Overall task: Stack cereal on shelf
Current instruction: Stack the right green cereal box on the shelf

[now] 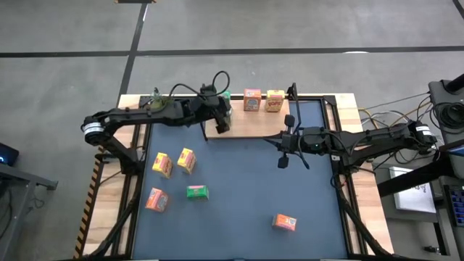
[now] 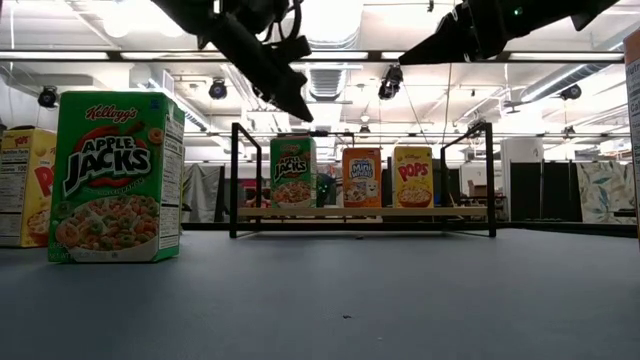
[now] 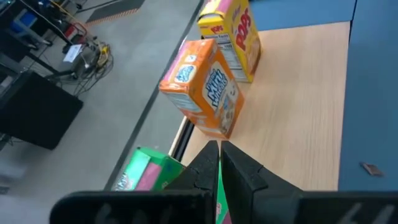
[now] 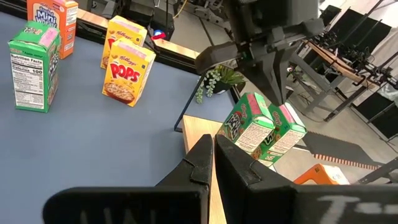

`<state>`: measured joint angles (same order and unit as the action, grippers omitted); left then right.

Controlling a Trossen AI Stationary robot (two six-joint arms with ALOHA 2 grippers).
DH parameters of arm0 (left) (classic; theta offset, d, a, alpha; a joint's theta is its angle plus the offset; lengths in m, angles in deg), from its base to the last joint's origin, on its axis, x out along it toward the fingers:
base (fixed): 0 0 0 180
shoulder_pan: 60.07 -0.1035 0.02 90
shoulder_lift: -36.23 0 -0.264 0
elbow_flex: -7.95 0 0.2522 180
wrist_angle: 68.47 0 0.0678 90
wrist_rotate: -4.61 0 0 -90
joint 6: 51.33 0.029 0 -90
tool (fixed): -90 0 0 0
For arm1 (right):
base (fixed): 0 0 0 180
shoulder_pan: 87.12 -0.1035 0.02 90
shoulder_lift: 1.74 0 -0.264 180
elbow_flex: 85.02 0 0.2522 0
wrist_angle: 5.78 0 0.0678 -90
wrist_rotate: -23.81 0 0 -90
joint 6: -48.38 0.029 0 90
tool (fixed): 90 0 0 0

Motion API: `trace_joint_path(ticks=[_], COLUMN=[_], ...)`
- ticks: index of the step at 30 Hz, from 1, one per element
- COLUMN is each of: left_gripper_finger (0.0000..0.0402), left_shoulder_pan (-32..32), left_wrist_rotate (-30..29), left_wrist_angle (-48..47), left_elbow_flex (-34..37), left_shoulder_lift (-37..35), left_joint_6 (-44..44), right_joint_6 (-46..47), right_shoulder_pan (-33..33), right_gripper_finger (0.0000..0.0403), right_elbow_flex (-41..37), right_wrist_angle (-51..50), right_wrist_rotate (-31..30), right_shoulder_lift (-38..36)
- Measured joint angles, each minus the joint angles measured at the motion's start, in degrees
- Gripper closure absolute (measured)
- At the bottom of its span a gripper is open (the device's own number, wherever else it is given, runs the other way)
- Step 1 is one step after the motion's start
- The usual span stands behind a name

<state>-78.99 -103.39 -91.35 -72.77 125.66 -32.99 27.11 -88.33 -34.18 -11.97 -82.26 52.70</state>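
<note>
The shelf [image 1: 304,119] is a light-wood board with black posts at the table's far edge. Four cereal boxes stand upright on it: two green [image 2: 293,172], one orange [image 2: 361,178] and one yellow [image 2: 412,177]. My left gripper [image 2: 300,110] is shut and hangs just above the green boxes [image 4: 252,127], clear of their tops. The left wrist view shows the shut fingers [image 3: 219,152] over the green boxes [image 3: 146,171], with the orange box [image 3: 205,87] beyond. My right gripper [image 1: 284,161] is shut and empty, above the mat in front of the shelf's right half.
Loose cereal boxes lie on the dark-blue mat [image 1: 246,210]: two yellow [image 1: 162,164] [image 1: 186,159], an orange one [image 1: 156,199] and a green one [image 1: 196,192] at the left, another orange one [image 1: 284,222] near the front right. A green plastic plant [image 1: 154,101] stands at the far left.
</note>
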Motion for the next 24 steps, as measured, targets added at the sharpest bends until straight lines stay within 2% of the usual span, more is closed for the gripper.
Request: trace_joint_path(ticks=[12,17,24], left_gripper_finger=[0.04,0.04,0.04], left_shoulder_pan=[0.0,0.0,0.0], left_wrist_rotate=[0.1,-0.4,-0.9], left_wrist_angle=[2.8,7.2,7.9], left_elbow_flex=[2.9,5.8,6.0], left_shoulder_lift=[0.0,0.0,0.2], left_joint_6=[-1.8,-2.4,-3.9], right_joint_6=[-0.4,-0.4,-0.4], right_shoulder_pan=[0.0,0.0,0.0], right_gripper_finger=[0.0394,0.0394,0.0394], right_elbow_flex=[0.0,0.0,0.0], right_wrist_angle=[0.4,0.4,0.4], right_wrist_rotate=[0.0,0.0,0.0], right_shoulder_lift=[0.0,0.0,0.0])
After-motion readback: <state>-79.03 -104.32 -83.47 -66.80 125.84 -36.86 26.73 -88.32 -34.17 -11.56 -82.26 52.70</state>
